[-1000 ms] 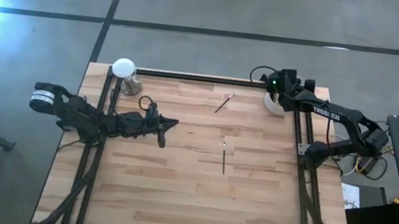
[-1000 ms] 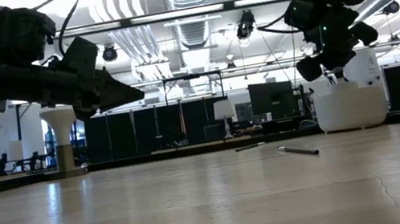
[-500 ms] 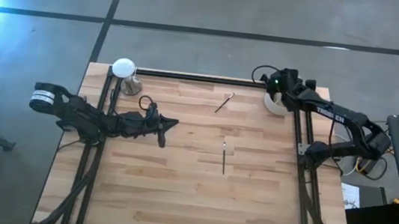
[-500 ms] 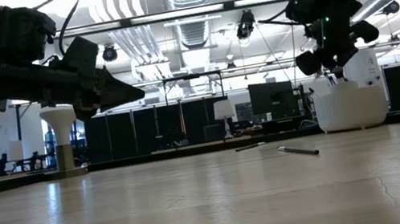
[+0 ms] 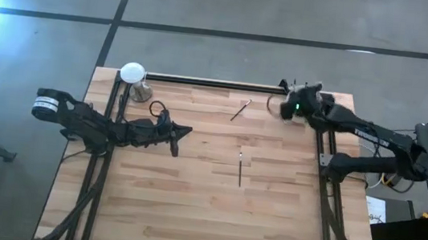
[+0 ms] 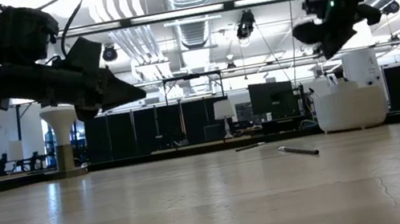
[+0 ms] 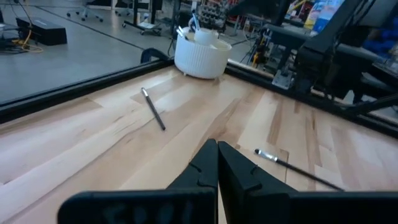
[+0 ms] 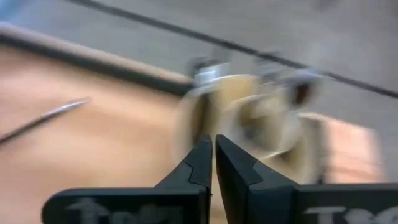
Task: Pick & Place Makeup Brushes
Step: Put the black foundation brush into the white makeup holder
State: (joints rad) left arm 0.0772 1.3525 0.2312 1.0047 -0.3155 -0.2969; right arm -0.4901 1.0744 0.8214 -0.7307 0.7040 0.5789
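Table (image 5: 188, 206): wooden top. Left gripper (image 5: 186, 131) hovers over its left half, fingers pressed together. Right gripper (image 5: 282, 110) is raised near the far right corner, fingers pressed together, holding nothing. White cup (image 6: 350, 106) holds brushes. Two brushes (image 5: 240, 169) (image 5: 240, 110) lie loose mid-table, well apart.

Two makeup brushes loose on your worktop

You've got one brush (image 5: 240, 169) lying mid-worktop, the other brush (image 5: 240, 110) angled near the far edge, well apart.
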